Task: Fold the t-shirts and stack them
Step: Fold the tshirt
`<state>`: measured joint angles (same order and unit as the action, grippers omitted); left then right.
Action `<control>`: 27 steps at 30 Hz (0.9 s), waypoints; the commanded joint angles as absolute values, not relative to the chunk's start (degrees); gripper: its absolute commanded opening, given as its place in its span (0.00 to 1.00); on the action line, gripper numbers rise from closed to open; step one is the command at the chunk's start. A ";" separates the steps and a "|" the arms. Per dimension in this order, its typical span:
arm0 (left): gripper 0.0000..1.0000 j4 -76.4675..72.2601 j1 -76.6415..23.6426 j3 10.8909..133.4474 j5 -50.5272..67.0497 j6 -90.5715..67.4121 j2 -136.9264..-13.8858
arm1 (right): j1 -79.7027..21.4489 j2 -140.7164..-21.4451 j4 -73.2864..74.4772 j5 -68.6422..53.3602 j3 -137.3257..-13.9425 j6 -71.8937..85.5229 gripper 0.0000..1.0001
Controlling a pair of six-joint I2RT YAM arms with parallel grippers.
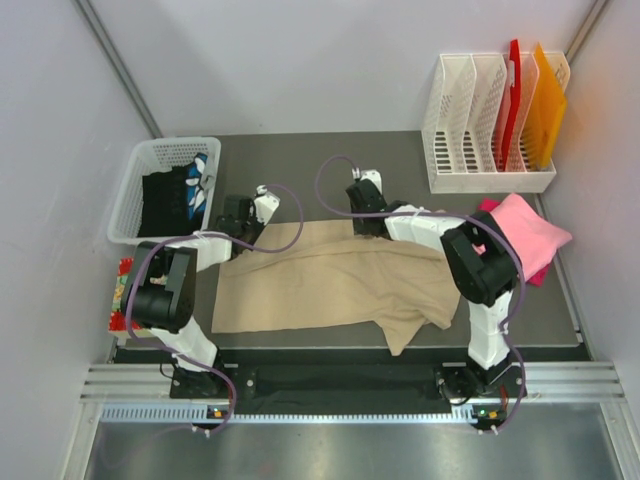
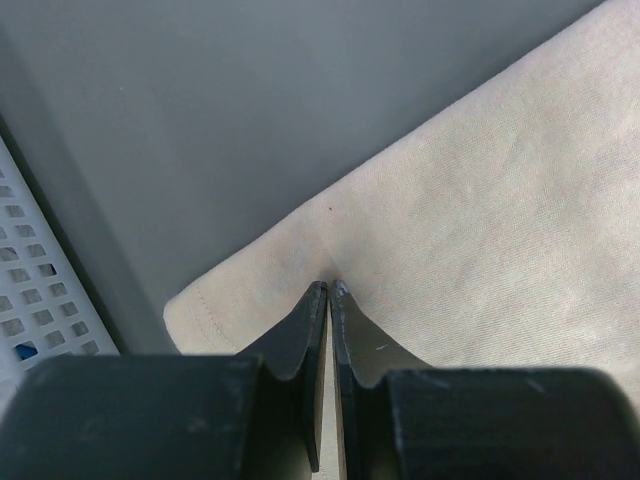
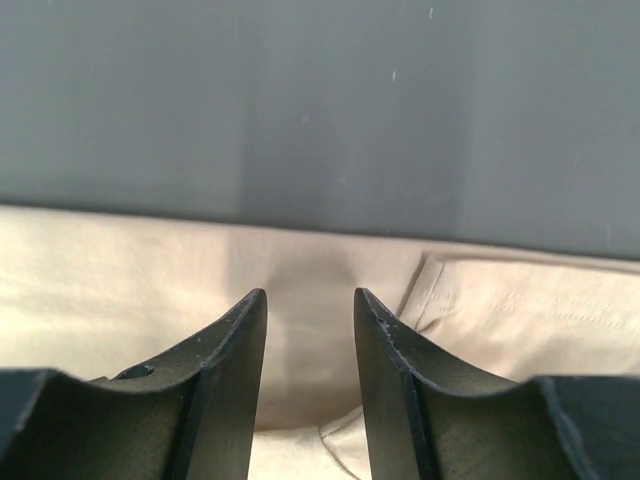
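A beige t-shirt [image 1: 330, 280] lies spread across the dark table, its right side bunched and hanging toward the front edge. My left gripper [image 1: 243, 228] is at the shirt's far left corner. In the left wrist view it [image 2: 328, 288] is shut, pinching the beige fabric [image 2: 480, 220] near the hemmed corner. My right gripper [image 1: 362, 226] is at the shirt's far edge near the middle. In the right wrist view it [image 3: 310, 297] is open, its fingers resting on either side of a patch of the beige cloth [image 3: 120, 290], next to a hemmed fold [image 3: 520, 310].
A folded pink shirt [image 1: 525, 235] lies at the right of the table. A white basket [image 1: 135, 190] with dark clothes stands at the far left. A white file rack [image 1: 470, 150] with red and orange folders stands at the back right. A colourful item [image 1: 122, 290] lies at the left edge.
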<state>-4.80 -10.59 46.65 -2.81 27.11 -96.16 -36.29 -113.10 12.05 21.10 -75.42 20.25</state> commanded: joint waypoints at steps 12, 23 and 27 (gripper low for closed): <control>0.10 -5.80 -10.72 48.51 -6.06 27.16 -97.56 | -42.89 -103.10 6.33 23.64 -62.06 25.75 0.39; 0.10 -5.80 -10.99 48.69 -7.29 27.60 -98.35 | -47.89 -96.52 7.56 31.19 -55.12 29.08 0.39; 0.10 -6.33 -10.99 48.52 -8.00 28.12 -98.44 | -49.13 -92.38 9.84 35.50 -52.91 30.67 0.40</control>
